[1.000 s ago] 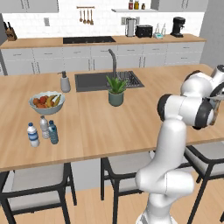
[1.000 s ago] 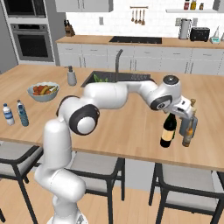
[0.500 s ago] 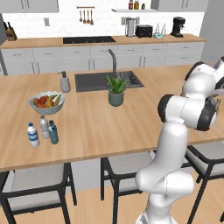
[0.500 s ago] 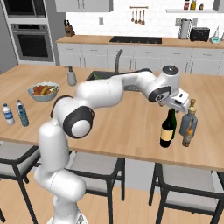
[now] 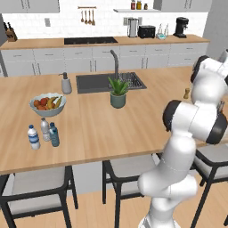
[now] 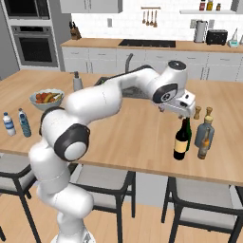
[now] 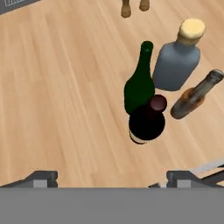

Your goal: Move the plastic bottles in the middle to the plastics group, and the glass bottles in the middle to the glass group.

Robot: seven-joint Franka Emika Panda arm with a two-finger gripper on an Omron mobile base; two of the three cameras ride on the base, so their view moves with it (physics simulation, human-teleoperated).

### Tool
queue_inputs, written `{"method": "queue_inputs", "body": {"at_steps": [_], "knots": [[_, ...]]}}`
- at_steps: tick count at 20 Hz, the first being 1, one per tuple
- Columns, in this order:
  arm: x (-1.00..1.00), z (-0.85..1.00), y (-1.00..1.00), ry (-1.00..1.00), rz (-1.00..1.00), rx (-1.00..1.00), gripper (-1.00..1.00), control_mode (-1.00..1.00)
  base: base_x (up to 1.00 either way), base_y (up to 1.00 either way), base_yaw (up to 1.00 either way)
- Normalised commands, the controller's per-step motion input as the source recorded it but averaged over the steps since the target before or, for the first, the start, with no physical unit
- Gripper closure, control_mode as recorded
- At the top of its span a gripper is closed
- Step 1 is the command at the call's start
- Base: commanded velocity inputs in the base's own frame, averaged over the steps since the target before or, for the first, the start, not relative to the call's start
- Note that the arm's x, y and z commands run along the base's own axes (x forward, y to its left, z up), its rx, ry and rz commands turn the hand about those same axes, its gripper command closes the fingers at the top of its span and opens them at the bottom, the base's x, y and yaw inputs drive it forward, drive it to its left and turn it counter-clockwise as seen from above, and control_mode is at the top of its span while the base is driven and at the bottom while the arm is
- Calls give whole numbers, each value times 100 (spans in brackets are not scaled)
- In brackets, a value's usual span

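Two wine bottles stand side by side near the counter's right front: the near-black one with a tan label (image 6: 180, 141) (image 7: 147, 123) and the dark green one (image 6: 189, 130) (image 7: 138, 86). Right beside them are the squat blue-grey bottle (image 6: 205, 133) (image 7: 176, 61) and the slim brown bottle (image 6: 204, 147) (image 7: 194, 96). My gripper (image 6: 178, 112) (image 7: 111, 179) hangs open just above and left of the wine bottles, holding nothing. Far left, the small blue-capped plastic bottle (image 5: 54, 135) (image 6: 23, 124) stands with the white bottle (image 5: 33, 137) (image 6: 7, 124) and the greyish bottle (image 5: 45, 129).
Two small wooden shakers (image 6: 198, 112) (image 7: 126, 8) stand just behind the glass bottles. A fruit bowl (image 5: 47, 103), a soap dispenser (image 5: 66, 83), a potted plant (image 5: 118, 92) and the sink (image 5: 95, 83) lie further back. Stools line the counter's front edge (image 6: 142, 171).
The hand has lifted off the near-black wine bottle and drawn back up and to the left. The bottle stands free next to the green one.
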Motion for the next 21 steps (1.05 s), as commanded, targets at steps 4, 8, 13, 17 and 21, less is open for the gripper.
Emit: {"method": "queue_inputs", "body": {"at_steps": [4,8,13,17,21], "knots": [[-39,-10,100,10,10,-4,-100,-100,0,0,0],[-27,-10,100,18,9,-2,-100,-100,0,0,0],[-59,-1,83,11,13,1,-100,-100,0,0,0],[-85,12,51,16,16,4,-100,-100,0,0,0],[-95,20,39,19,19,5,-100,-100,0,0,0]]}}
